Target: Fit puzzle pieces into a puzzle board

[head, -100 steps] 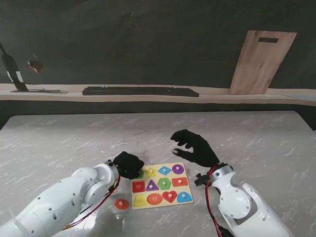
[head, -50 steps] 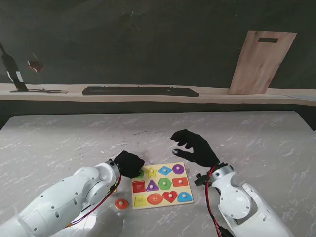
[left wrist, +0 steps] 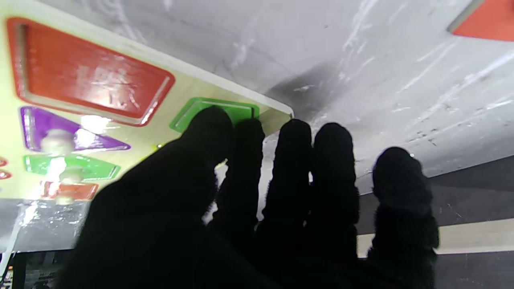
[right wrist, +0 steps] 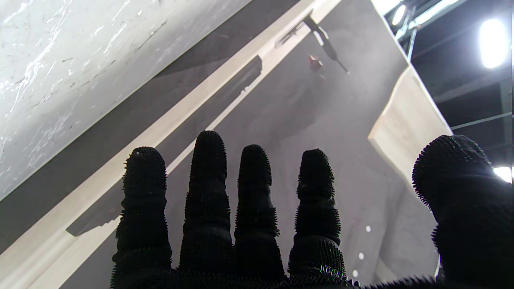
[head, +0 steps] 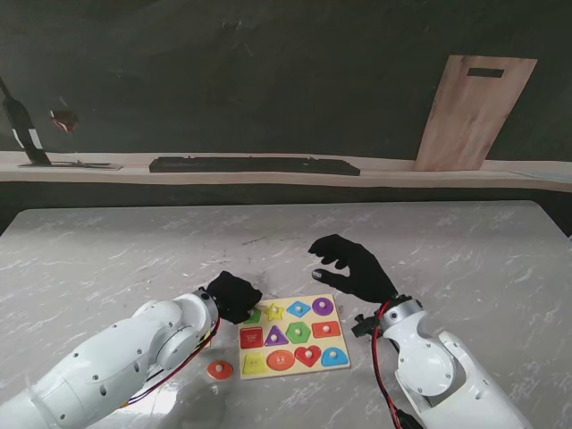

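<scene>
My left hand (head: 234, 296) rests, fingers together, on the puzzle board's (head: 292, 335) far left corner; my right hand (head: 351, 265) hovers, fingers spread, empty.

The worktop (head: 134, 250) looks like polished grey-veined marble. The puzzle board (head: 292, 336) is pale wood with glossy painted pieces. Both arms wear smooth white plastic shells. The right robot hand (right wrist: 257, 224) wears a black nubbly knitted glove; the left robot hand (left wrist: 241, 208) a fuzzier one.

Pale yellow puzzle board (head: 292, 337) w/ multicolour pieces, orange-red loose piece (head: 220, 368), white-grey marbled table (head: 134, 259).
</scene>
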